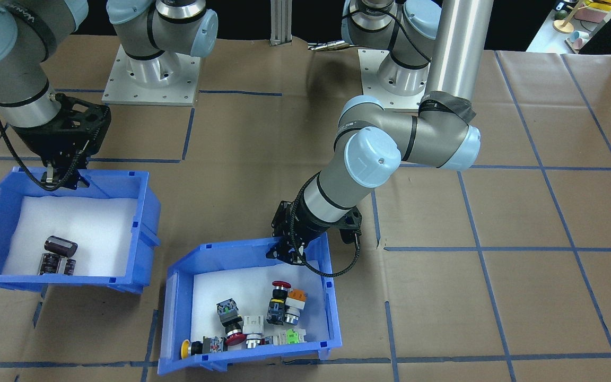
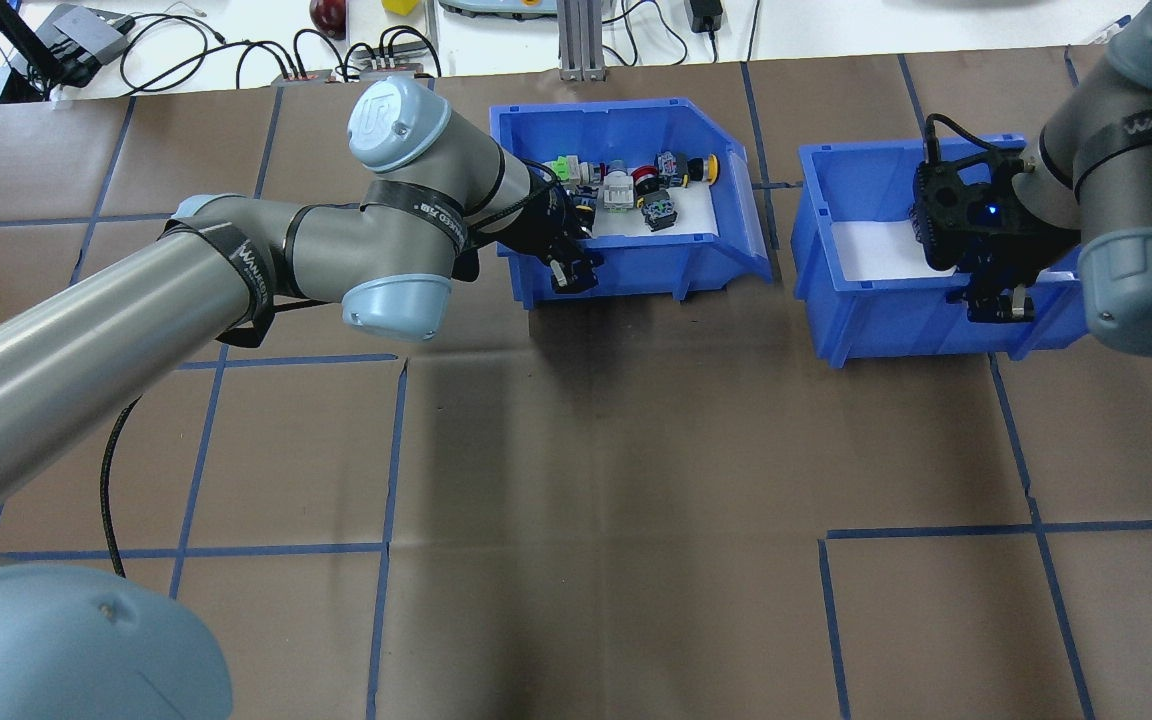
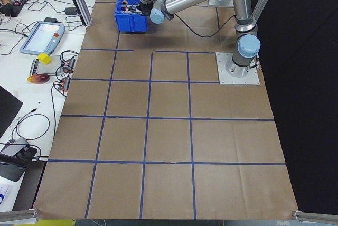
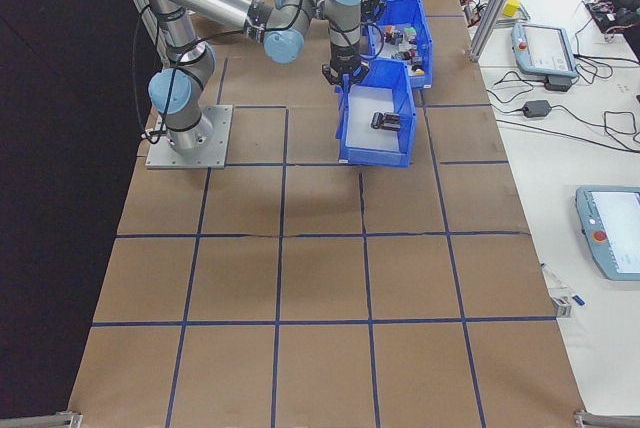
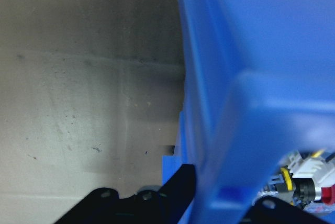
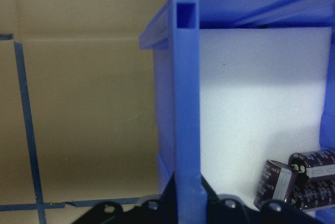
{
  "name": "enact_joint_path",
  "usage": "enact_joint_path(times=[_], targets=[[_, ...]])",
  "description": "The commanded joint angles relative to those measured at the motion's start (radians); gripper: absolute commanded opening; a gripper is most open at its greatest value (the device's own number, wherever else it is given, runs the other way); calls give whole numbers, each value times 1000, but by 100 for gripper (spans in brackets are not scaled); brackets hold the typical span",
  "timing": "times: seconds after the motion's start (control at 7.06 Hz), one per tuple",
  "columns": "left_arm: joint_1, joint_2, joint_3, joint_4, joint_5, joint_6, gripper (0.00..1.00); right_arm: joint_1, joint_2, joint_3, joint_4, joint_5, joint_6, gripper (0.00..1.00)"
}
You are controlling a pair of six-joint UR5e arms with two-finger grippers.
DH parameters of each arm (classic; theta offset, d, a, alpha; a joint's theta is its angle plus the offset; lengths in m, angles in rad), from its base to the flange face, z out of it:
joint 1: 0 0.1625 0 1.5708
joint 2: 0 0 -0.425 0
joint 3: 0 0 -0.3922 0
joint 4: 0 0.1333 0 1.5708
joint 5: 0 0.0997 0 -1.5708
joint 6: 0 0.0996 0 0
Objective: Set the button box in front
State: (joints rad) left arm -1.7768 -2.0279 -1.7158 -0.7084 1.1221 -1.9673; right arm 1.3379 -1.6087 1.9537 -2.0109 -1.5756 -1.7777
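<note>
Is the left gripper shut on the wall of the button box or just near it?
Shut on it: the left gripper straddles the button box wall, one finger each side.

Front-facing cam: across the table from the robot, steeply down, button box point(image 1: 252, 313) near bottom centre. Overhead cam: behind robot, same box point(image 2: 626, 200) at far top. Both share it and the second blue bin point(image 1: 67, 233). Side cams: high at either table end, box point(image 3: 131, 16) small and far. Left wrist cam: pressed against the box wall point(image 5: 251, 93), blurred, probably its near rim
</note>
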Motion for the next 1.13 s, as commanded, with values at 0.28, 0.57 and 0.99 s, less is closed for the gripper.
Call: enact_joint_path(times=[0.28, 0.57, 0.99], targets=[[-7, 38, -7, -61, 4, 31, 98, -48, -138, 132, 1, -1, -54, 8], [0, 157, 33, -411, 100, 376, 98, -42, -253, 229, 38, 2, -51, 8], [4, 202, 178, -533, 344, 1012, 98, 12, -327, 303, 50, 17, -23, 8]])
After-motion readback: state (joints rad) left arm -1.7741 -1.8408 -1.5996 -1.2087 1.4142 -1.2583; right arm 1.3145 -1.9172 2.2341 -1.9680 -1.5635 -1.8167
